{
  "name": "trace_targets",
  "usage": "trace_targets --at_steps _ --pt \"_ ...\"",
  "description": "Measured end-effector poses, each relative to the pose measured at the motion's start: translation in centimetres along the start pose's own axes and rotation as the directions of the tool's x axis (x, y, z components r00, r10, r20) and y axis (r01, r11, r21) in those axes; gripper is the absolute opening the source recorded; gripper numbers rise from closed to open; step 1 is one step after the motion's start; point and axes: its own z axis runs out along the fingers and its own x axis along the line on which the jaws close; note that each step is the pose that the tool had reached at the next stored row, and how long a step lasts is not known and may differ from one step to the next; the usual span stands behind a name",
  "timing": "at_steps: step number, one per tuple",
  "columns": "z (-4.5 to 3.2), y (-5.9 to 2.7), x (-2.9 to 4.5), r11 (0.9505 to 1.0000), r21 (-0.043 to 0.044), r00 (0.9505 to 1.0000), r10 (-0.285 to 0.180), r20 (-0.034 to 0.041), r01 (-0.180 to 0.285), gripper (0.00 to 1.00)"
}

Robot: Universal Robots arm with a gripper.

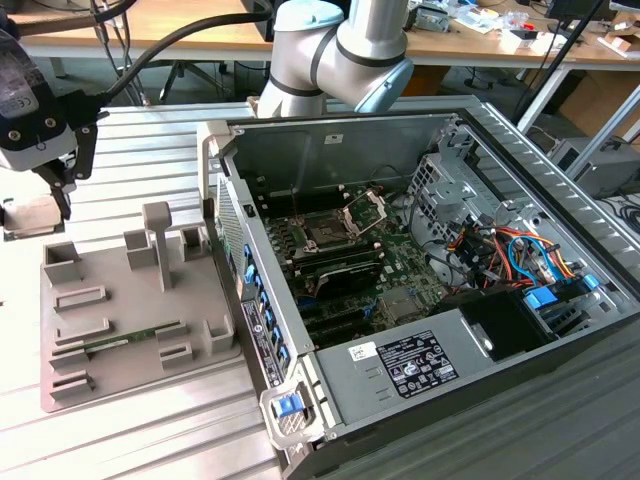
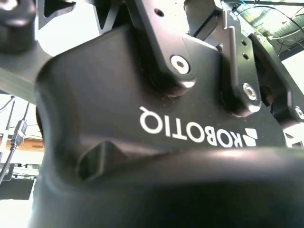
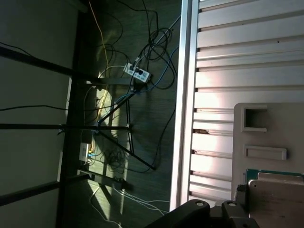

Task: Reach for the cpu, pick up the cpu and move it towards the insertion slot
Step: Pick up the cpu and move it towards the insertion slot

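Gripper housing [image 2: 118, 109], black, sits closest to lens in the second wrist view, w/ linkage bolts above it. In the exterior view the gripper [image 1: 62, 190] hangs at the exterior view's far left, off the far corner of the grey tray [image 1: 130, 320] and directly over the cpu [image 1: 28, 216].

Step in hand, as judged: carry stage. Reach looks complete; carry begun. Cpu is a pale square just beyond the tray corner. In the first wrist view the cpu [image 3: 278, 202] shows a silvery top w/ green edge, dark gripper parts right beside it. Chip is lifted clear of the slatted table [image 1: 150, 150].

Grip state: clamped on chip. Contact w/ cpu: touching.

Insertion slot [image 1: 326, 233] lies inside the open PC case [image 1: 420, 360]: dark centre, metal frame [image 1: 365, 208] hinged up, green board around. Well apart from cpu; tray and case side wall [image 1: 215, 160] lie between.

Next move req'ts, opinion only: firm hold on chip edges, chip kept level, enough lift to clear tray blocks [image 1: 158, 235] and side wall. Risk: slip or tilt if hold is poor.
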Motion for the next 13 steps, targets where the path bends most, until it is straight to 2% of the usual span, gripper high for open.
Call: trace_targets --at_steps 13 --pt "-0.25 0.02 0.0 1.0 0.0 1.0 0.0 -0.0001 0.0 0.54"
